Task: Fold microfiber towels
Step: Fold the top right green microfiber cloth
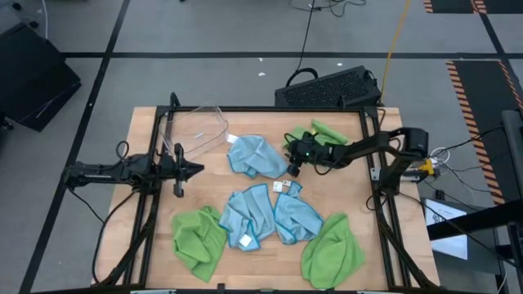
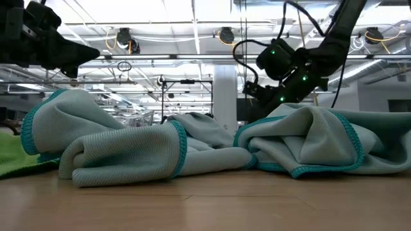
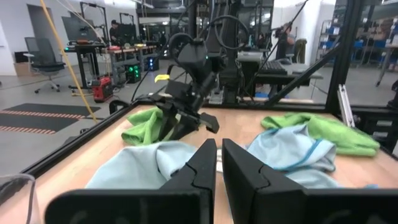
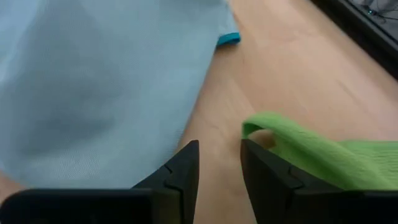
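Six microfiber towels lie crumpled on the wooden table. One light blue towel (image 1: 253,155) is toward the far side, and two more (image 1: 249,214) (image 1: 296,216) lie in the middle. Green towels lie at the near left (image 1: 200,237), near right (image 1: 333,249) and far right (image 1: 327,132). My right gripper (image 1: 291,162) (image 4: 219,165) is open and slants down over bare wood, between the far light blue towel (image 4: 93,81) and the far green towel (image 4: 317,152). My left gripper (image 1: 196,170) (image 3: 219,168) waits shut and level at the table's left.
A clear plastic bin (image 1: 200,129) stands at the far left, just beyond my left gripper. A black keyboard-like case (image 1: 327,86) sits past the table's far edge. Bare wood (image 1: 204,192) shows between the left arm and the middle towels.
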